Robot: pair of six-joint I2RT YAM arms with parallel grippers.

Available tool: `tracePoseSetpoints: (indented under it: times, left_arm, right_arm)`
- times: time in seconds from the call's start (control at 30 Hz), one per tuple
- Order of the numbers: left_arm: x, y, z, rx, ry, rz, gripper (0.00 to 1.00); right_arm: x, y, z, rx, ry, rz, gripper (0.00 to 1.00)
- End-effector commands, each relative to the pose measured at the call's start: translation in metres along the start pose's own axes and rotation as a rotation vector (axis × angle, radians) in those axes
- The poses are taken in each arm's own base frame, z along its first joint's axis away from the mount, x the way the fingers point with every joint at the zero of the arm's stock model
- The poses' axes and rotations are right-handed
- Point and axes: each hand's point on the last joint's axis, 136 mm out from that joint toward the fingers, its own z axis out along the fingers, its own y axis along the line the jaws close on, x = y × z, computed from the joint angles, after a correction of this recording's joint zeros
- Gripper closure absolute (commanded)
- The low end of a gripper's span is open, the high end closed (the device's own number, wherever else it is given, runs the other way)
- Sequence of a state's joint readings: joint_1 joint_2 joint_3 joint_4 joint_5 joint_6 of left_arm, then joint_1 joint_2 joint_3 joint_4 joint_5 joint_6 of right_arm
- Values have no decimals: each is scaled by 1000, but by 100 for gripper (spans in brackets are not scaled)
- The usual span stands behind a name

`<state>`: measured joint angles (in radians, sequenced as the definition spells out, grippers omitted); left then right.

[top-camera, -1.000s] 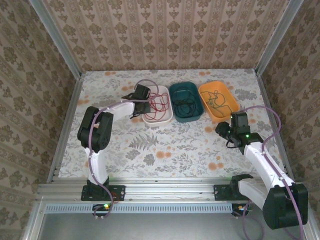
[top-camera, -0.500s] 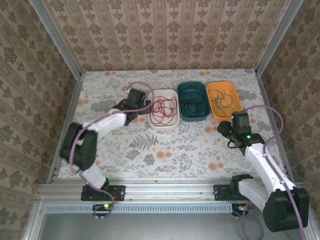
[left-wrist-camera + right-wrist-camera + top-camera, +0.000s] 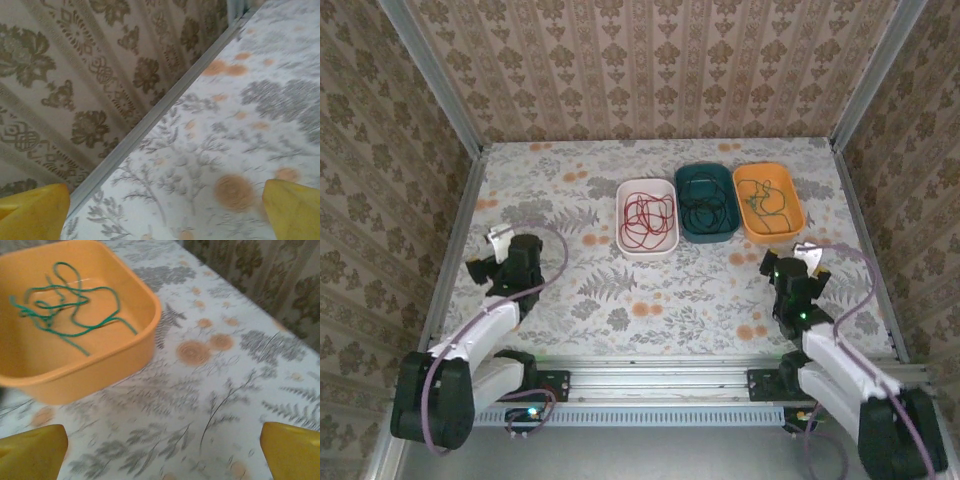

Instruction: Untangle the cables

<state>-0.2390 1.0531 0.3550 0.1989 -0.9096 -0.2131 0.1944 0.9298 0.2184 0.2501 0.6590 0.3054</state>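
From above, the left gripper (image 3: 486, 256) and right gripper (image 3: 792, 258) were wide open and held nothing. Both had pulled back from the trays. The red cable (image 3: 647, 215) lay in the white tray (image 3: 623, 215), the black cable (image 3: 704, 208) in the teal tray (image 3: 687, 180), and the green cable (image 3: 767, 200) in the orange tray (image 3: 793, 205).

In the left wrist view, the yellow fingertips (image 3: 32, 212) stood far apart over the table (image 3: 240, 125).

The right wrist view was blurry, but the green cable (image 3: 65, 305) seemed loose.

three trays (image 3: 619, 218) (image 3: 682, 210) (image 3: 801, 214), three cables (image 3: 647, 215) (image 3: 706, 209) (image 3: 767, 199), two grippers (image 3: 484, 253) (image 3: 790, 256)

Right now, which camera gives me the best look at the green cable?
The right wrist view. The green cable lies close and large there, and its loops are easy to trace on the floor of the orange tray. The top external view shows it small, as thin squiggles in the same tray.
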Motion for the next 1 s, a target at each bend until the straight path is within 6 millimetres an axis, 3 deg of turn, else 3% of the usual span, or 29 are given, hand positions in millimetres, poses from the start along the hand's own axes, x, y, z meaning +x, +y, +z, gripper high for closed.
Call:
tracePoseSetpoints:
  times: [0.0,0.1,0.17,0.27,0.37,0.43,0.47,0.57,0.67,0.73,0.77,0.83,0.97]
  left_arm:
    - [-11,10,11,-79,-75,-14,0]
    - [-15,-12,23,-16,-52,37,0]
    - [-22,-33,31,52,-75,79,0]
    - [-31,-63,35,165,-113,112,0]
    - [-39,-76,33,231,-185,75,0]
    - [-33,-80,33,280,-223,12,0]
    - [-37,-82,33,302,-290,17,0]
    - [-30,-100,26,401,-268,62,0]
    - [-28,-102,25,439,-269,57,0]
    - [-16,-110,30,516,-244,45,0]
    - [-23,-109,37,487,-284,42,0]
    - [-14,-112,41,521,-172,45,0]
    - [-17,-111,51,525,-167,24,0]
  right_arm:
    - [-53,16,10,83,-181,-34,0]
    - [-69,42,33,73,-238,-60,0]
    - [-63,62,56,29,-215,-134,0]
    - [-56,83,65,-74,-148,-207,0]
    - [-46,76,60,-253,-157,-100,0]
    - [-37,74,62,-326,-182,-56,0]
    - [-41,74,66,-317,-209,-49,0]
    - [-38,81,77,-320,-110,-81,0]
    - [-37,82,76,-335,-106,-81,0]
    - [-36,81,76,-330,-97,-82,0]
    - [-37,82,76,-330,-103,-82,0]
    - [-37,81,76,-329,-100,-82,0]
    - [-37,82,75,-319,-101,-90,0]
